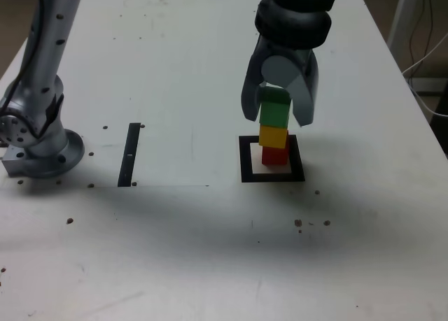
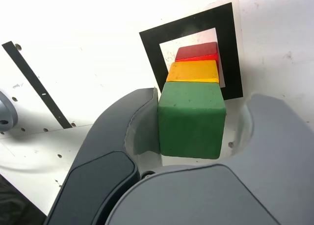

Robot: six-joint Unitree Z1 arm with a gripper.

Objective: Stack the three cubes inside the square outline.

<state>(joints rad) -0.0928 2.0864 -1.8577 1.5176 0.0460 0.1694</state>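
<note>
Your gripper (image 1: 280,105) straddles the green cube (image 1: 274,114), jaws slightly parted, atop yellow cube (image 1: 273,136) and red cube (image 1: 275,155) inside the square outline (image 1: 272,175); any sideways drag while lifting could topple them.

A robotics lab: a grey arm's base (image 1: 42,150) bolted to a white tabletop (image 1: 175,69) marked with black tape (image 1: 129,154), cables (image 1: 423,62) trailing beside it.
</note>
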